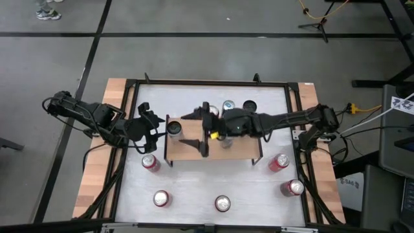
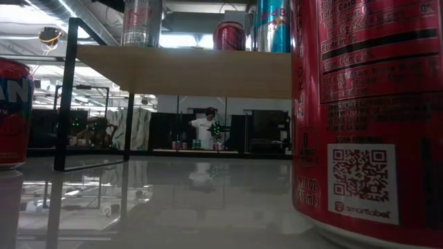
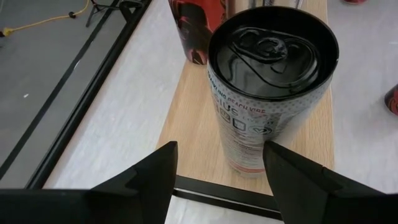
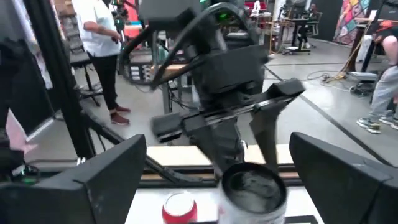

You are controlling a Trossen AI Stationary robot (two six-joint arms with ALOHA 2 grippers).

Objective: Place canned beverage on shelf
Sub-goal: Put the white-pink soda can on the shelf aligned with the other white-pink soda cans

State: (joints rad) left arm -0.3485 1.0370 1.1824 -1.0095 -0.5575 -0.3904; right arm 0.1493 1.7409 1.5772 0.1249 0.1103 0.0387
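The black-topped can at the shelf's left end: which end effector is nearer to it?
The left. The left end effector straddles the black-topped can, fingers open on both sides. The right end effector hovers over the shelf's middle.

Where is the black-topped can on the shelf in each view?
High view: black-topped can at the shelf's left end.
Low view: can on the shelf, upper left.
Left wrist view: can centre, between the left pincer's fingers.
Right wrist view: can bottom centre.
Shared landmark: the shelf's wooden top.

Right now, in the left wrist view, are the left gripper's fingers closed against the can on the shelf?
No. The left gripper stands open, with gaps between both fingers and the black-topped can standing on the shelf.
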